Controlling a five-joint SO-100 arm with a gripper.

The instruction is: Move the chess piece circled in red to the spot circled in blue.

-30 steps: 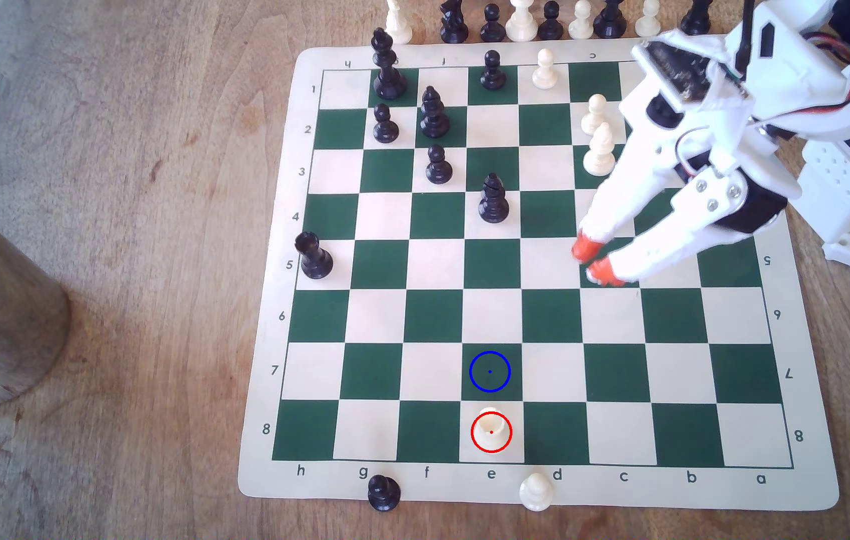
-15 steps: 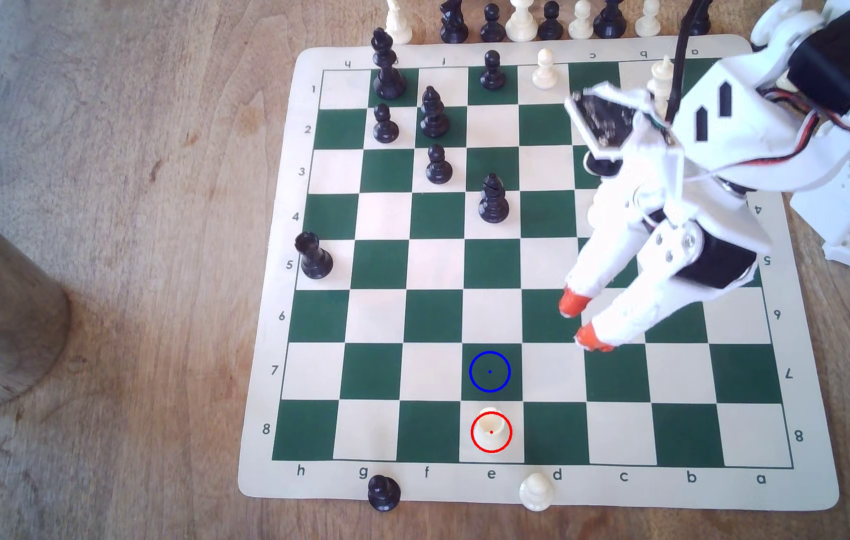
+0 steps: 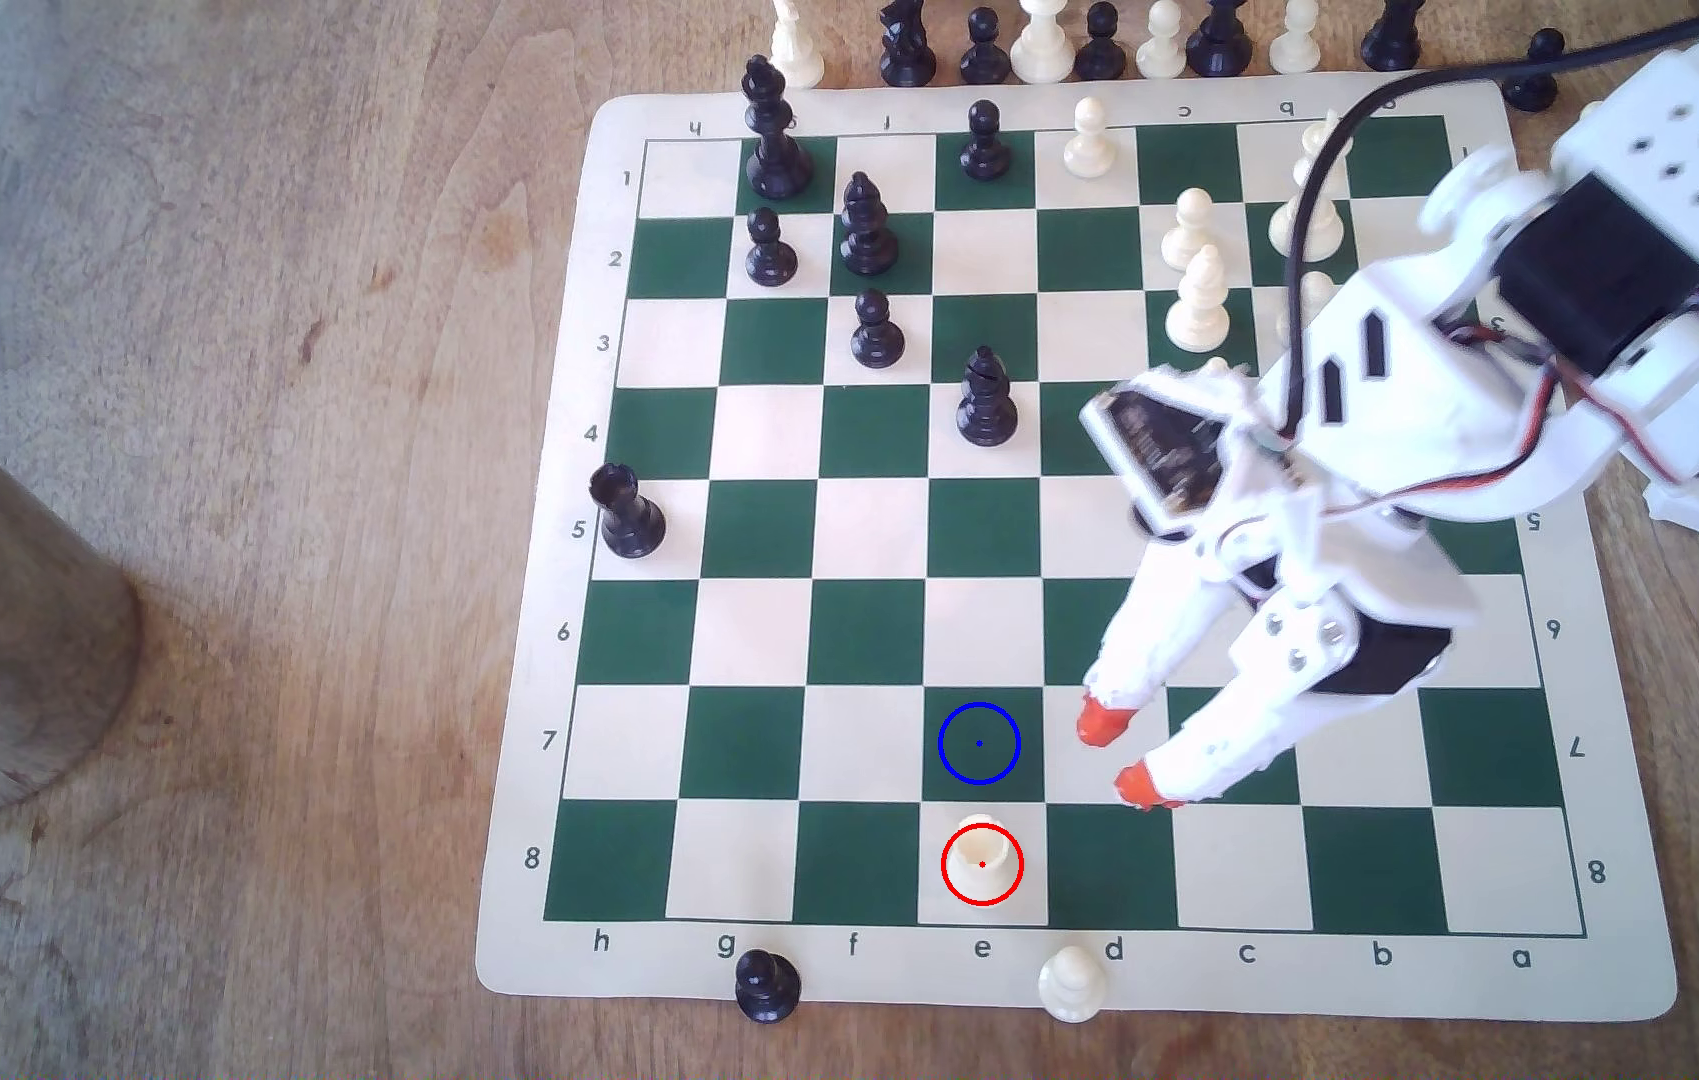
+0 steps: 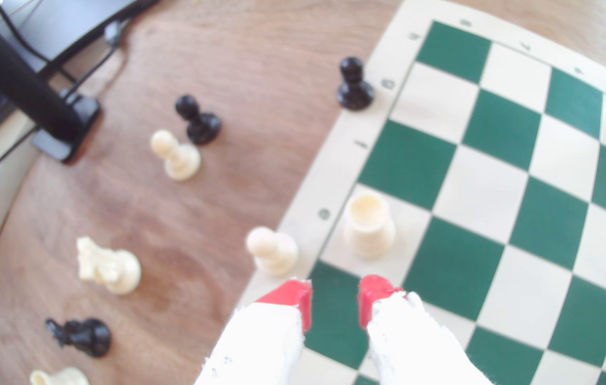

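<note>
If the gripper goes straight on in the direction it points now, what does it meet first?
Most likely the cream rook in the red ring: in the wrist view it stands just ahead of the open gripper, slightly off the gap's line. Height is unclear, so it might pass above.

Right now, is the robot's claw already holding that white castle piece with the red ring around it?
No. The gripper hangs open and empty over the board, apart from the white rook, which stands alone on its square.
</note>
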